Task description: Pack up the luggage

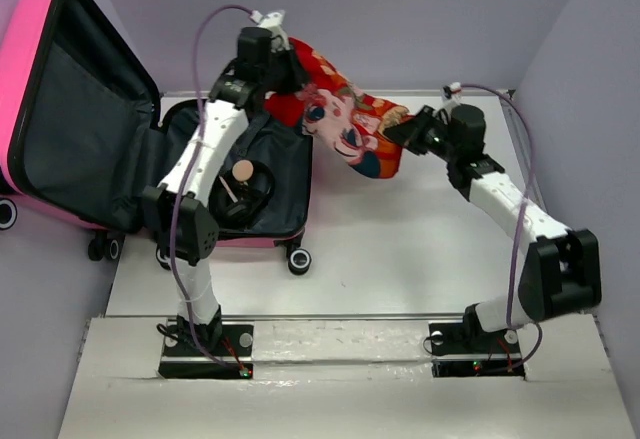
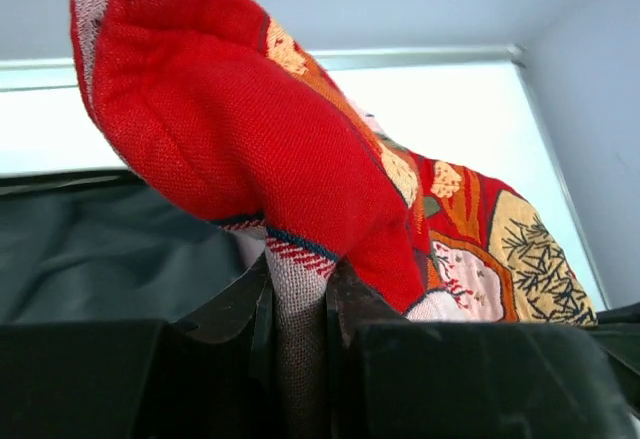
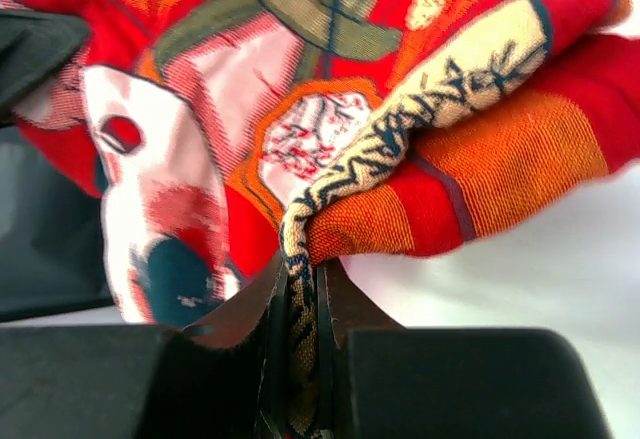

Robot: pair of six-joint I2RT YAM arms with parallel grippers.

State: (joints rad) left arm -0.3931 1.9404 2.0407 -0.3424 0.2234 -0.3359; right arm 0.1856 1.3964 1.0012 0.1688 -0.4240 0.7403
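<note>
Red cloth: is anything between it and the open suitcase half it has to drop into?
Partly. The red floral cloth, held by the left claw and right claw, hangs over the right edge of the pink suitcase. The left arm crosses above the open half, and a black round item already lies in its near part.

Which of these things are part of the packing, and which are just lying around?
Part of the job: pink suitcase, open; red printed cloth, pinched by the left fingers and right fingers; dark items already inside the suitcase.
Just there: white table; metal rail under the arm bases.
</note>
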